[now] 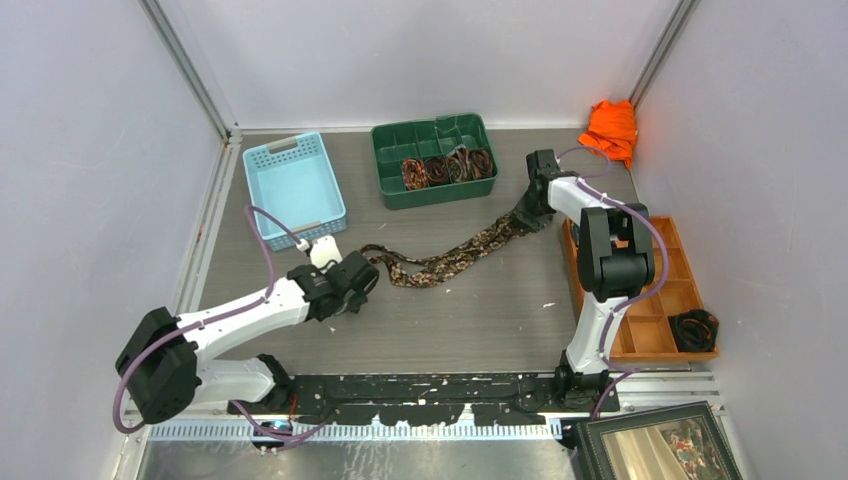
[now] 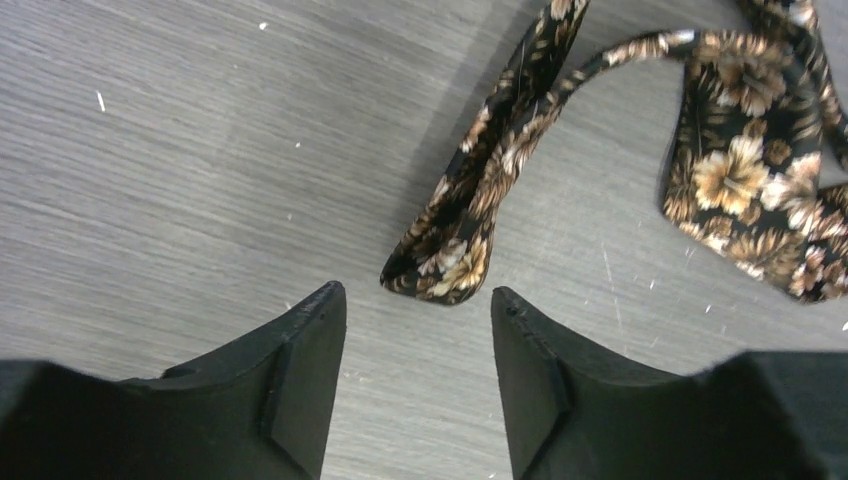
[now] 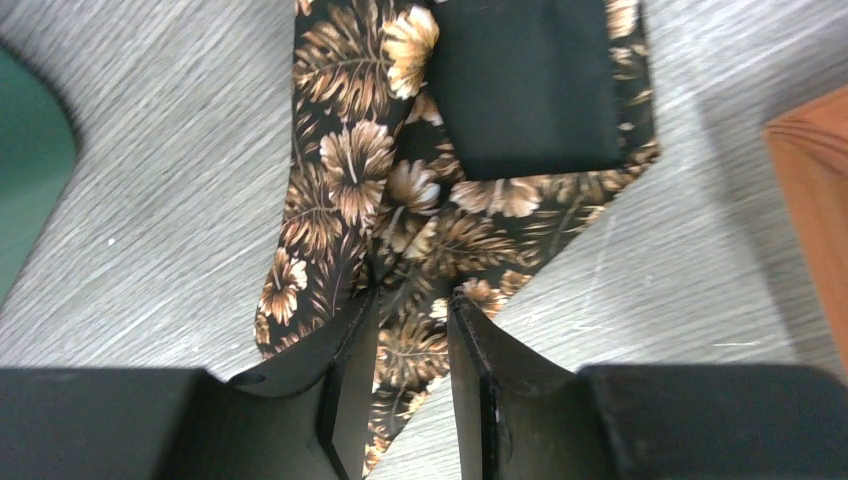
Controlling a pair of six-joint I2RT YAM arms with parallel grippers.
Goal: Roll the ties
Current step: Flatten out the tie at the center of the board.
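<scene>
One tie (image 1: 450,262), black with tan and brown flowers, lies stretched across the table from left to right. My left gripper (image 1: 365,275) is open and empty at its narrow end. In the left wrist view a folded bend of the tie lies on the table just beyond the gap of that gripper (image 2: 418,295). My right gripper (image 1: 525,215) is at the wide end. In the right wrist view its jaws (image 3: 412,300) stand a little apart, tips down on the tie (image 3: 360,170), with flat fabric showing between them. Several rolled ties (image 1: 445,167) sit in a green bin (image 1: 385,170).
A light blue basket (image 1: 255,190) stands at the back left. An orange cloth (image 1: 612,128) lies in the back right corner. A wooden divided tray (image 1: 650,340) at the right holds a dark coil (image 1: 693,328). A framed picture (image 1: 655,445) is at the near right.
</scene>
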